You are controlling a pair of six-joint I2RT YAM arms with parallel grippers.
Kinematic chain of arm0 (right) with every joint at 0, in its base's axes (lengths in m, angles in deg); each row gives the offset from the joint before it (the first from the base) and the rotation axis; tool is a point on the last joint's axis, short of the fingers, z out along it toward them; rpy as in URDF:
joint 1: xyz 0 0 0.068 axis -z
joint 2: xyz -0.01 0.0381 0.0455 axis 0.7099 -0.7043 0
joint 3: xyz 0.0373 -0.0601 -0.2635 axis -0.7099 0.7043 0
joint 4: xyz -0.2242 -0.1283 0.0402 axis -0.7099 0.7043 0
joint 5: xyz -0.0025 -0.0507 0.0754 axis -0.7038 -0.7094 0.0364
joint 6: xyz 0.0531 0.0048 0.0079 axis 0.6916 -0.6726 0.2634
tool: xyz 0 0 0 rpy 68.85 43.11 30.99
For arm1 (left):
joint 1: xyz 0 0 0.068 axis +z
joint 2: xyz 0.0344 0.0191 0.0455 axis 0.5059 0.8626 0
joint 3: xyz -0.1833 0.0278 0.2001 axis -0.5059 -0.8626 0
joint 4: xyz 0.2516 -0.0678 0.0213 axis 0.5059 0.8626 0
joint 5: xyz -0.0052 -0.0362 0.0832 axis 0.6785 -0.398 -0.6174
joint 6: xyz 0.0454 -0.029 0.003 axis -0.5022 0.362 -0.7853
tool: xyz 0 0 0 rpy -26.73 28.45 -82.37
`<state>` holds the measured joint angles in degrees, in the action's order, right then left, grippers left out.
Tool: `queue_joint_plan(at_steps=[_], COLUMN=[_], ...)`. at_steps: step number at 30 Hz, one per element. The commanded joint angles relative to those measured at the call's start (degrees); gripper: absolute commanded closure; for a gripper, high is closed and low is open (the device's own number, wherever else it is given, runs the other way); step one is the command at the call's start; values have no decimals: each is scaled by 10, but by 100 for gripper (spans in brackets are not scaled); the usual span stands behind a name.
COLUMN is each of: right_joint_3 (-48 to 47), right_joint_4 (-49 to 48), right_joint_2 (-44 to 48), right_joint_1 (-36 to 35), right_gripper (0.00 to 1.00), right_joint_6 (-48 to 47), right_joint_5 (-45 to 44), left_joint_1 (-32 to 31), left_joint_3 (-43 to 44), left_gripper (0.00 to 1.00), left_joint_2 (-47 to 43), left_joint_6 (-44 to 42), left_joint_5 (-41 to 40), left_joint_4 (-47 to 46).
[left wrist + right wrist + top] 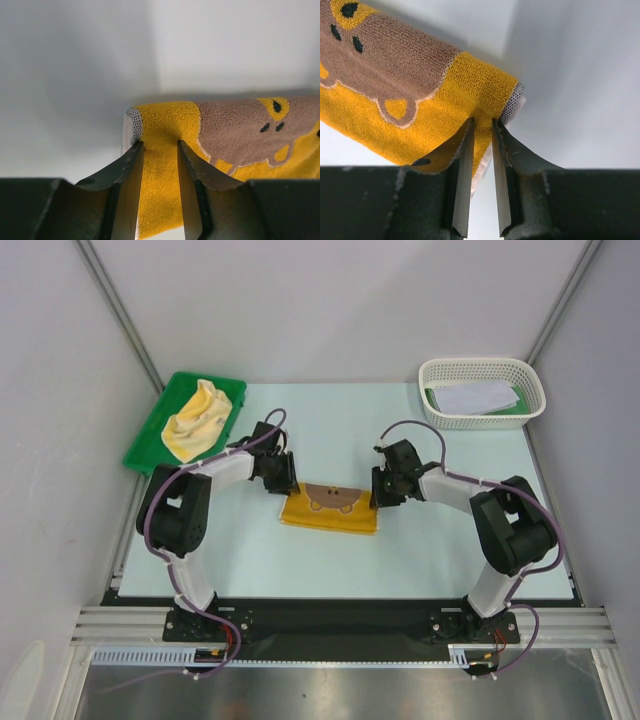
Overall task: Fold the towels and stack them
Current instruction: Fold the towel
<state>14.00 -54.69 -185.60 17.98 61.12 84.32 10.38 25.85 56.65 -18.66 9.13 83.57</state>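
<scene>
Narrowly; both end effectors [159, 143] [482, 120] (on yellow towel [330, 510])

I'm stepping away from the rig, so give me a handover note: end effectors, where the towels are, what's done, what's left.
Left end effector: part open at the left end of the bear towel.
Right end effector: shut on its right end.
Bear towel: middle of the table, between the arms, apparently folded once.
Crumpled yellow towel: unfolded, on the green tray.
White towel: folded in the white mesh basket, seemingly over a green towel.
Left: finish the bear towel's fold and stack it, then fold the crumpled one.
</scene>
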Motion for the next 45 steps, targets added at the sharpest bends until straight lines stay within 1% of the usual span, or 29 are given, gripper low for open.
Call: queue_joint_plan(at_steps=[1, 5, 6, 9, 11, 13, 15, 16, 17, 20, 23, 26, 28, 31, 34, 35, 37, 38, 39, 41, 42, 45], right_joint_3=[7, -5, -11, -10, 5, 27, 42, 49, 69, 111, 130, 132, 133, 121, 112, 111, 113, 113, 113, 113, 112, 108], right_joint_4=[-23, 8, 16, 34, 23, 4, -4, -14, -21, -51, -65, -59, -51, -23, 0, 5, 11, 12, 12, 3, -3, -29], right_joint_2=[19, 50, 62, 77, 94, 101, 109, 111, 114, 116, 109, 113, 137, 179, 213, 219, 228, 230, 230, 219, 213, 187], right_joint_1=[1, 1, 1, -4, -18, -27, -44, -50, -54, -60, -61, -60, -61, -60, -54, -50, -47, -44, -37, -28, -23, -19], right_gripper=[75, 74, 74, 74, 74, 74, 73, 73, 73, 73, 72, 71, 70, 66, 51, 42, 38, 31, 29, 24, 24, 23], right_joint_6=[-24, -12, 4, 31, 56, 79, 92, 98, 109, 123, 120, 114, 110, 113, 131, 137, 153, 160, 166, 177, 180, 189], right_joint_5=[-16, -12, -8, 7, 23, 47, 43, 41, 38, 29, 18, 15, 14, 8, -13, -21, -57, -69, -84, -84, -86, -85], left_joint_1=[-2, -6, -8, -22, -33, -43, -48, -49, -50, -50, -50, -50, -50, -50, -49, -49, -48, -47, -47, -42, -40, -36], left_joint_3=[18, 40, 45, 43, 16, -13, -63, -79, -114, -171, -193, -192, -188, -168, -121, -114, -101, -89, -85, -69, -64, -52], left_gripper=[60, 59, 57, 57, 56, 56, 57, 57, 57, 57, 59, 60, 60, 58, 55, 55, 53, 52, 50, 50, 50, 49], left_joint_2=[-3, -48, -58, -108, -146, -169, -187, -189, -195, -190, -175, -170, -190, -215, -227, -229, -231, -229, -227, -214, -208, -189], left_joint_6=[2, -12, -17, -29, -28, -26, -16, -11, -2, 11, 15, 15, 17, 15, 9, 8, 7, 4, 3, 0, -1, 1], left_joint_5=[-36, -46, -66, -95, -83, -59, -11, -2, 3, -12, -37, -59, -72, -104, -140, -144, -148, -144, -142, -129, -111, -97], left_joint_4=[3, 46, 74, 110, 109, 87, 53, 41, 31, -9, -12, 1, 6, 37, 72, 78, 86, 88, 86, 84, 84, 74])
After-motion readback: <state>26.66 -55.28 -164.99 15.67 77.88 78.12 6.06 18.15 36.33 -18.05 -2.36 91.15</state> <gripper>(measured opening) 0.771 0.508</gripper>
